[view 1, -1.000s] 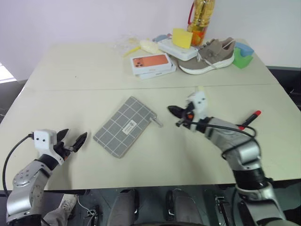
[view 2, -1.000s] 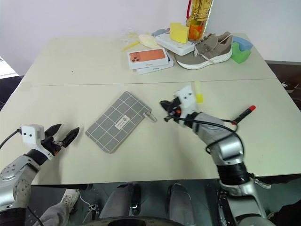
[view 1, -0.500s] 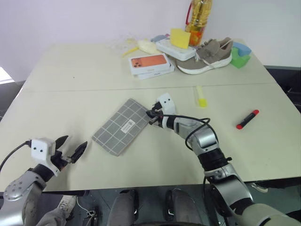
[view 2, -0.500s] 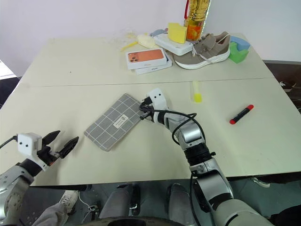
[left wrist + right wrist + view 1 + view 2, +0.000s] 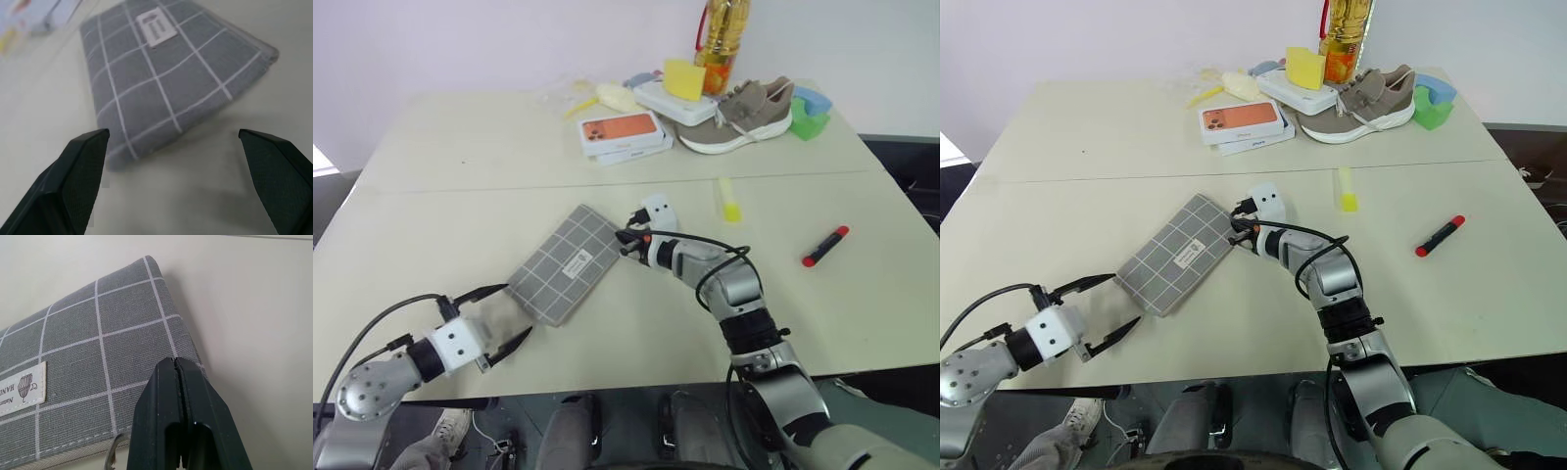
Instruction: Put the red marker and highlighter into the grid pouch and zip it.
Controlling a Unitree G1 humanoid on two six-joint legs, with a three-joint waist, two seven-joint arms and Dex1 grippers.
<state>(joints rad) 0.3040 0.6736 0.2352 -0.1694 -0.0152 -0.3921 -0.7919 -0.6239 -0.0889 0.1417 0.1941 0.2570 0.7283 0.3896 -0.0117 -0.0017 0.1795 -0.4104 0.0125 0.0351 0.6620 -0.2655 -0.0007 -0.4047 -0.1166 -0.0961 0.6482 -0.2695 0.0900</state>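
The grid pouch (image 5: 566, 264) lies flat and slantwise at the table's middle, white label up. My right gripper (image 5: 625, 241) is shut, its tips on the pouch's far right corner at the zipper end. The right wrist view shows the closed fingertips (image 5: 175, 363) over the fabric, with the metal pull (image 5: 110, 453) just beside them, not between them. My left gripper (image 5: 509, 315) is open, its fingers either side of the pouch's near left corner without touching it, as the left wrist view shows (image 5: 173, 133). The highlighter (image 5: 730, 200) and the red marker (image 5: 826, 246) lie on the table to the right.
At the table's far edge stand two stacked phone boxes (image 5: 625, 132), a white box (image 5: 680, 98) with a yellow block (image 5: 683, 78) on it, a grey shoe (image 5: 736, 116), a bottle (image 5: 722, 29) and a green and blue block (image 5: 813, 103).
My right gripper swung left from mid-table to the pouch's zipper end and then held still. My left gripper rolled and moved right up to the pouch's near corner.
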